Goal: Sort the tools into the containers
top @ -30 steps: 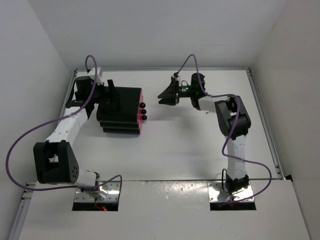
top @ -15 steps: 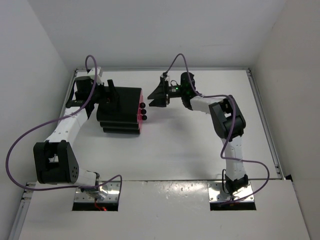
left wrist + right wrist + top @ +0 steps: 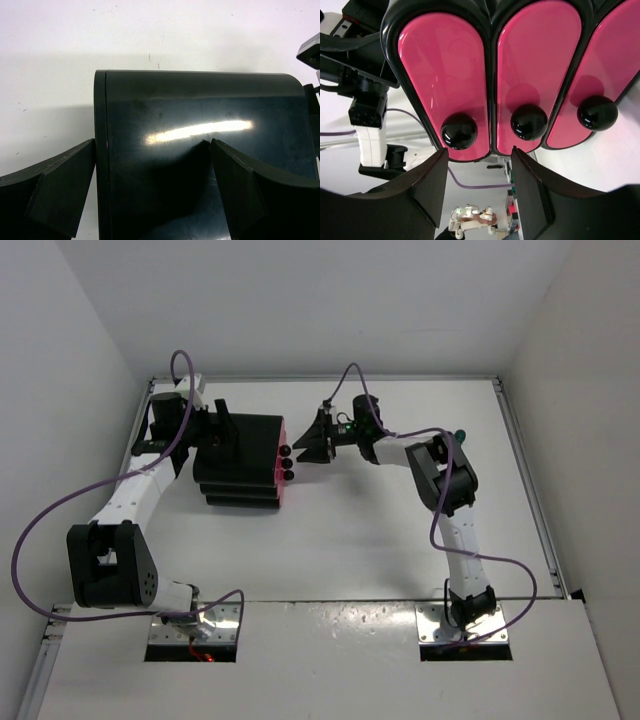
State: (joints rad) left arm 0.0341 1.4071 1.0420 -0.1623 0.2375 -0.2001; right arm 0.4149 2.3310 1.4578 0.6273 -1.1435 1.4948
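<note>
Now: right fingers (image 3: 432, 185) parted, empty, just short of the shut drawers (image 3: 445, 70). One knob (image 3: 459, 131) lies beyond their gap, off-centre; line up before closing. Left fingers (image 3: 60, 195) spread, empty, straddling the cabinet (image 3: 200, 110) edge. A small green object shows by the right arm.

Reads as glossy black plastic on the cabinet (image 3: 200, 115), smooth, with a bright glare streak and faint hairline scuffs; same high gloss on the magenta-pink drawer fronts (image 3: 445, 75) and the round black knobs (image 3: 459, 131), all mirror-smooth. Goes matt and faintly grainy on the black fingers (image 3: 55, 195) of the left gripper (image 3: 152, 145) and the right gripper (image 3: 480, 150). Looks like dull white paint on the table (image 3: 350, 540), lightly specked, and smooth white plastic with a slight sheen on the left arm shell (image 3: 130, 495).
</note>
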